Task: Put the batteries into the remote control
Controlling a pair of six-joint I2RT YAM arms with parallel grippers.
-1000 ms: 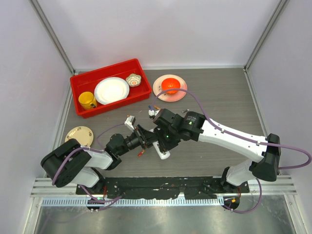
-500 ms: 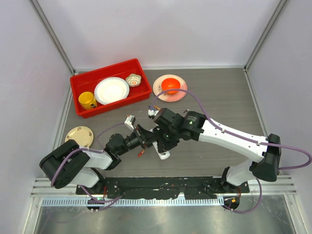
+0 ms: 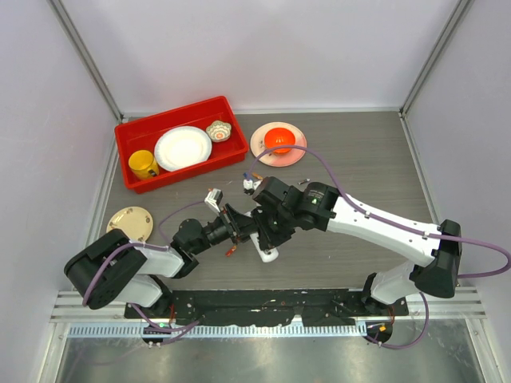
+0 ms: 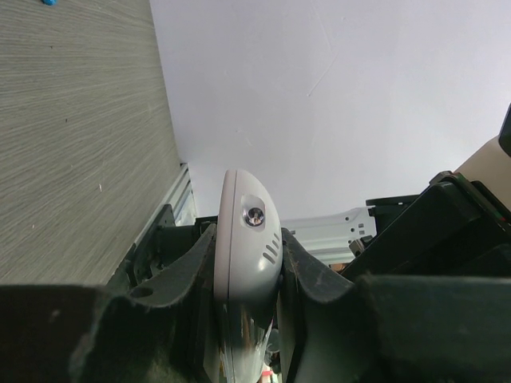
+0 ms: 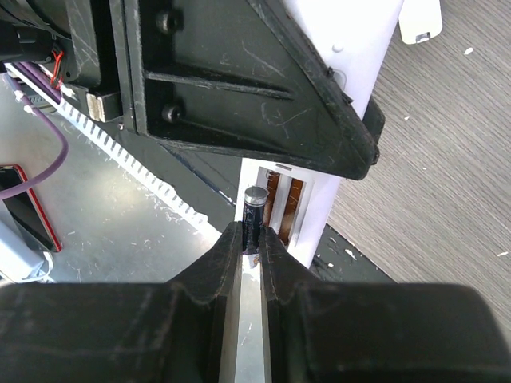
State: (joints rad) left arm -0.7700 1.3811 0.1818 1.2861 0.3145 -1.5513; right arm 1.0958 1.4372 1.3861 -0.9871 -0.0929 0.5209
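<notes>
Grey wood-grain table (image 4: pixel 80 120), left gripper (image 4: pixel 246 237) clamped on the remote control (image 4: pixel 243 195), right gripper (image 5: pixel 249 235) pinching a dark battery (image 5: pixel 255 209), its long axis running straight out from the jaws.

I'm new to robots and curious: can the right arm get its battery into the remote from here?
Probably yes. The battery in the right arm's jaws sits right at the open recess of the remote control, gripped by the left arm's jaws; nothing shows between them.

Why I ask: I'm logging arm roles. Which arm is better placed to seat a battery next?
Right. The right gripper pinches a battery just at the open compartment of the remote control, while the left gripper is occupied clamping it.
</notes>
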